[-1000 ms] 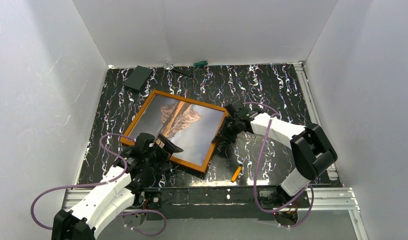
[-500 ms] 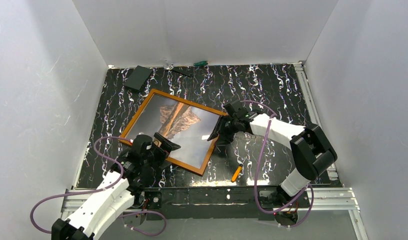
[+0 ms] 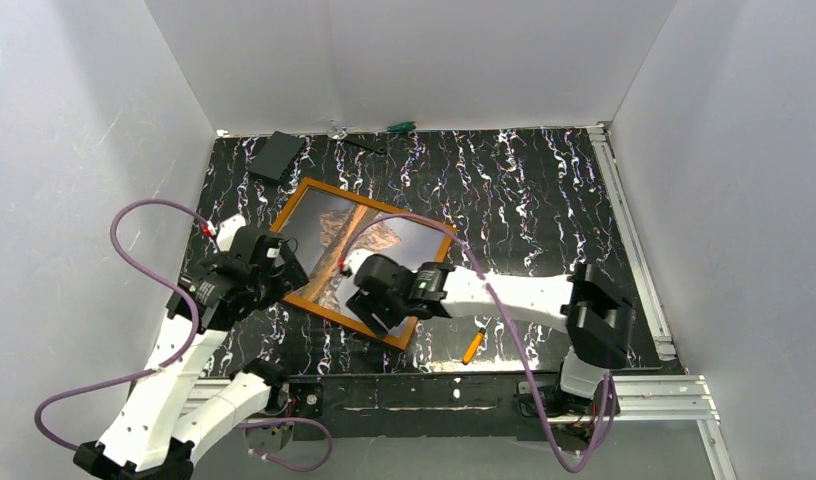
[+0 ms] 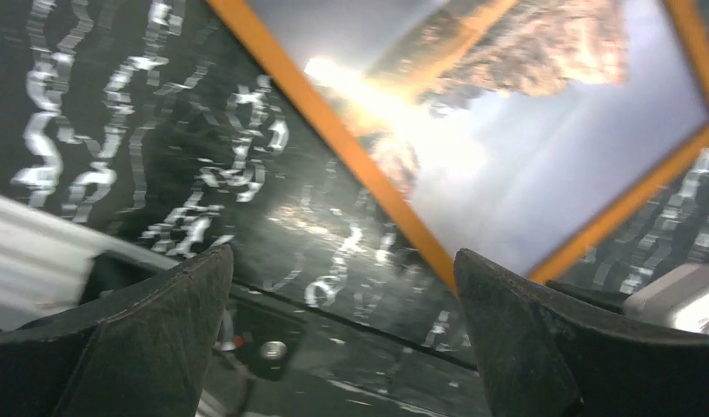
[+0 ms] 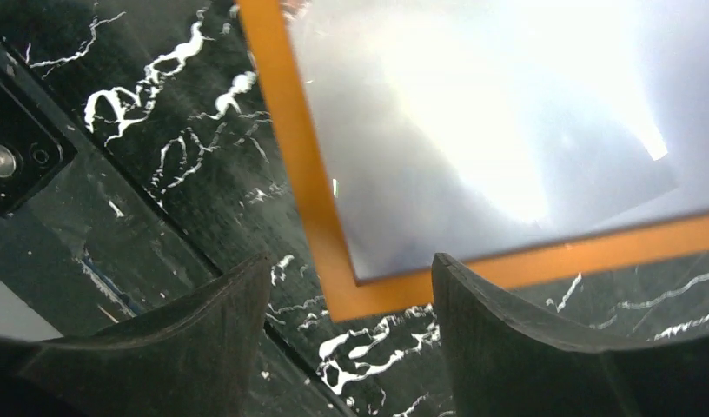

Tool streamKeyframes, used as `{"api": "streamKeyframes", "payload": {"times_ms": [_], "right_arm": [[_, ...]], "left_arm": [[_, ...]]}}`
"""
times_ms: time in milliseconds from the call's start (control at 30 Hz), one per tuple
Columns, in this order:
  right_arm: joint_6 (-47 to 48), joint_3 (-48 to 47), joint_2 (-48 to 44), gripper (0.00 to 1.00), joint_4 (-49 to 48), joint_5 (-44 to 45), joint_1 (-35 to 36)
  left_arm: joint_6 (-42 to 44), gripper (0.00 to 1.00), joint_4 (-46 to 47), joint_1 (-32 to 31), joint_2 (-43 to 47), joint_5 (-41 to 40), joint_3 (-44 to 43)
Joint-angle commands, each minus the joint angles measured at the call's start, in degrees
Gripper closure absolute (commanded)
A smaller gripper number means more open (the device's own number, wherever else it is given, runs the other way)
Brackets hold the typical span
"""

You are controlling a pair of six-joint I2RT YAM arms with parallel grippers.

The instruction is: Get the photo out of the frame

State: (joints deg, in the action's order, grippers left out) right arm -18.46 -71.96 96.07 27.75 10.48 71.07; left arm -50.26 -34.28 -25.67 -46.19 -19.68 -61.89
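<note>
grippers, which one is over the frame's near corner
The right gripper: the frame's near corner lies right below its open jaws. The left gripper is open too, but off the frame's left rail, mostly over the table.

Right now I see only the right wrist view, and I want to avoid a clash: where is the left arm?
Observer: The left gripper sits at the left corner of the frame, apart from your arm.
Operator: Is it holding anything?
Observer: No. Its fingers stand open with nothing between them, and the frame's rail lies just ahead.
Operator: Anything loose near me?
Observer: A small orange stick lies on the table, just right of the frame's near corner.
</note>
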Motion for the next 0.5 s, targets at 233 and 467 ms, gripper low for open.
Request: {"api": "streamKeyframes", "payload": {"times_ms": [233,467], "right_arm": [[14.12,-10.42,13.29,0.36,7.74,7.13,8.08],[13.12,-9.08,15.17,0.48,7.57,7.79,9.08]], "left_arm": [[6.32,0.00,-12.76,0.17,0.12,-6.68,-0.75],[5.61,0.00,-12.01,0.25,-0.41,-4.58,0.47]]}}
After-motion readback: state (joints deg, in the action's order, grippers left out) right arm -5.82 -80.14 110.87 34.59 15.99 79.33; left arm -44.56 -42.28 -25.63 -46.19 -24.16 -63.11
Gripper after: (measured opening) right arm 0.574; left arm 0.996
